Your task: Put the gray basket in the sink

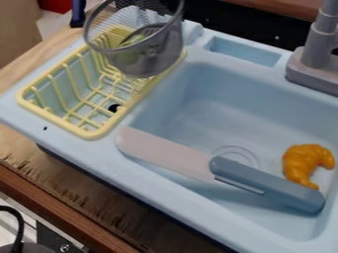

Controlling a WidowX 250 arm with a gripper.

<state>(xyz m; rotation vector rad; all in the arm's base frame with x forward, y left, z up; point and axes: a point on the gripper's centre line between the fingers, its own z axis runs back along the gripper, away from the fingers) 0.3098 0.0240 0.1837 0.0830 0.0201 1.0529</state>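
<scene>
Wooden desk [86,190]: it carries the whole toy washing-up corner, showing along the unit's near side.
Pale blue sink [172,185]: broad basin with a raised rim; that rim is what the basket would have to clear on its way in.
Yellow dish rack [56,119]: sits on the ledge beside the basin, where washed things would drain.
Gray basket [150,62]: rim tilted, over the rack's far end and seemingly off it, so I'd say it's being carried. Not in the basin. Something greenish shows through the mesh; inside or behind, I can't say.
Toy knife [165,154]: laid aslant, blade end on the left rim, handle down in the basin; that bridging looks easy to upset if the basket lands on it.
Gray faucet [320,44]: stands at the basin's back corner, so I'd steer the basket wide of it.
Orange croissant [304,160]: on the basin floor, just beside the handle; the roomier landing looks to be behind them.
Black gripper [148,4]: what I take for its tip is at the top edge, by the basket's rim. Open or closed, I cannot tell from here.
</scene>
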